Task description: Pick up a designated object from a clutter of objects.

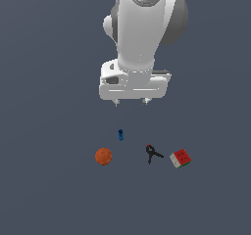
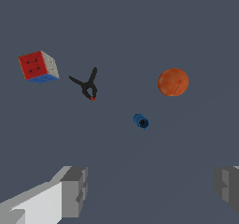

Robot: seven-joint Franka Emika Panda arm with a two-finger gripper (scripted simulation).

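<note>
The white robot hand (image 1: 131,102) hung above the dark grey bench (image 1: 49,190), fingers spread wide and gripping nothing. The small black clamp with splayed legs (image 1: 153,153) (red tip showing) lay between the orange ball (image 1: 103,156) and the red, white and green cube (image 1: 180,158), apart from both. The tiny blue piece (image 1: 120,134) sat nearer the hand.

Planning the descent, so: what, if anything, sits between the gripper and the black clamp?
Nothing visible does. The open gripper hangs above the items; the black clamp lies apart from the blue piece, orange ball and cube.
</note>
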